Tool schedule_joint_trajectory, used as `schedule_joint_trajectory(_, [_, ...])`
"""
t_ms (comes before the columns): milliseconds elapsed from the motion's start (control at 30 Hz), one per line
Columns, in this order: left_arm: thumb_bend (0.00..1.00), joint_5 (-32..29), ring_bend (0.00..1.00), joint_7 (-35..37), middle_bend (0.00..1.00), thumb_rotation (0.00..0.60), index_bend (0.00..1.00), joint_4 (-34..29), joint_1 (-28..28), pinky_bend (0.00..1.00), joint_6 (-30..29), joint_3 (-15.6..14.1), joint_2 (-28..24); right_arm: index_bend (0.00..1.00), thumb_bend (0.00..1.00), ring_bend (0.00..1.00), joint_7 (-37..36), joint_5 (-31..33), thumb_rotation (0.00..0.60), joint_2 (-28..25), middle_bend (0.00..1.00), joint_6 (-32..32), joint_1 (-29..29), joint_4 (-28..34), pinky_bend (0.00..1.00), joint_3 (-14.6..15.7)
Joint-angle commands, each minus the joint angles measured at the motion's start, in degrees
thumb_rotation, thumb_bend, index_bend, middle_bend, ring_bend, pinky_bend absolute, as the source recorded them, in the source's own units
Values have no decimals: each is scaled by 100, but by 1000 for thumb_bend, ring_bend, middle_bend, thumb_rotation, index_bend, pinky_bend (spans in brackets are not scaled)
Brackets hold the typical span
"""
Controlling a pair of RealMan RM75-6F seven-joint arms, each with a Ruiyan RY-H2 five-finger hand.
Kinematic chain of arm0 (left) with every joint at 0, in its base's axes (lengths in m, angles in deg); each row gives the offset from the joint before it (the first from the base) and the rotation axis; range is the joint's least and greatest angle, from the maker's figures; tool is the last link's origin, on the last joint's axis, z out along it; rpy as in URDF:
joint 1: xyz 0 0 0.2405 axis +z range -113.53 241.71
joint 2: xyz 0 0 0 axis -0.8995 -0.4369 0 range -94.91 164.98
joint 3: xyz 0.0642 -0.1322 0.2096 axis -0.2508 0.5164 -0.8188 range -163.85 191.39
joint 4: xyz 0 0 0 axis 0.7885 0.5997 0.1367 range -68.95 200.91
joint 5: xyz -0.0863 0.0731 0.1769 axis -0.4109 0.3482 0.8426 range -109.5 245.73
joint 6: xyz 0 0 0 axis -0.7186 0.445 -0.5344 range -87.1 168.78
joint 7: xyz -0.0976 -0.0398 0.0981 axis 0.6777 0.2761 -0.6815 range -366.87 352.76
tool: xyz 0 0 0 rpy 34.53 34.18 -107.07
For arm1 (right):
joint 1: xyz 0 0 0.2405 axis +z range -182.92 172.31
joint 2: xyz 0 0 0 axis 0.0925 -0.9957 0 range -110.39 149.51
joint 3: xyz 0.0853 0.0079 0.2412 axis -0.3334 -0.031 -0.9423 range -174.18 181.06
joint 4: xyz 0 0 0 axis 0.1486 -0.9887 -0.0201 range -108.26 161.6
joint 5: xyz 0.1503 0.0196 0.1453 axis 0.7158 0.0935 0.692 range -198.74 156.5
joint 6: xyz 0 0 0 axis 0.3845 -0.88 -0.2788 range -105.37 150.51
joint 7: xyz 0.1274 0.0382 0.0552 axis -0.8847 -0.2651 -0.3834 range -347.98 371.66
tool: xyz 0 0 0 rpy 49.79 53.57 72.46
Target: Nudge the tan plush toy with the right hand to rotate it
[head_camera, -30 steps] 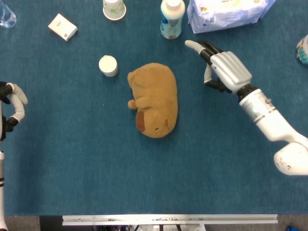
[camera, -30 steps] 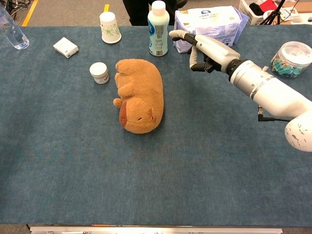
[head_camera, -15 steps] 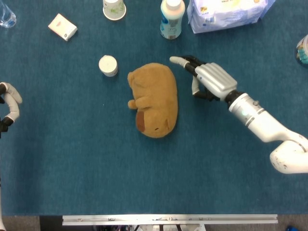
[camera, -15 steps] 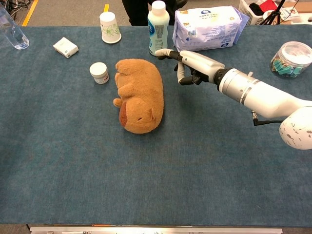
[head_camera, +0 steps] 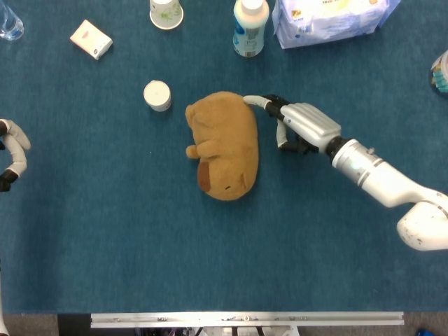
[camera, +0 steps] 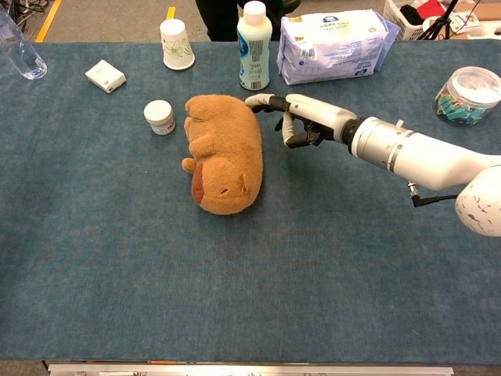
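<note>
The tan plush toy (head_camera: 225,143) (camera: 227,153) lies on its side in the middle of the blue table, head toward the front edge. My right hand (head_camera: 301,126) (camera: 309,117) reaches in from the right at the toy's far end. One extended fingertip (head_camera: 250,100) (camera: 252,100) touches the toy's upper right edge, and the other fingers are curled under, holding nothing. My left hand (head_camera: 10,150) shows only partly at the left border of the head view, far from the toy.
A small white jar (head_camera: 157,95) stands just left of the toy's far end. Behind are a white bottle (head_camera: 250,26), a wipes pack (head_camera: 329,17), a paper cup (head_camera: 166,12) and a small box (head_camera: 91,38). A clear tub (camera: 468,94) sits far right.
My right hand has moved left and toward the toy from beside the wipes pack; its fingertip now touches the toy's far right edge. The toy has not visibly turned.
</note>
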Motion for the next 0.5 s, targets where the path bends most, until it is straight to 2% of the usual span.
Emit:
schedule_joint_trajectory(33, [709, 1, 422, 2, 617, 600, 661, -4, 2, 559, -2, 2, -2, 91, 1000, 67, -66, -58, 600, -52, 132, -213, -29, -15, 222, -13])
schedule_joint_trajectory(300, [709, -4, 422, -23, 617, 600, 661, 0, -4, 559, 16, 1, 7, 91, 1000, 67, 66, 26, 600, -99, 132, -760, -176, -33, 222, -188])
schedule_joint_trajectory(500, [709, -10, 422, -48, 617, 600, 661, 11, -11, 559, 40, -7, 19, 91, 1000, 67, -32, 37, 600, -14, 132, -694, -145, -79, 222, -131])
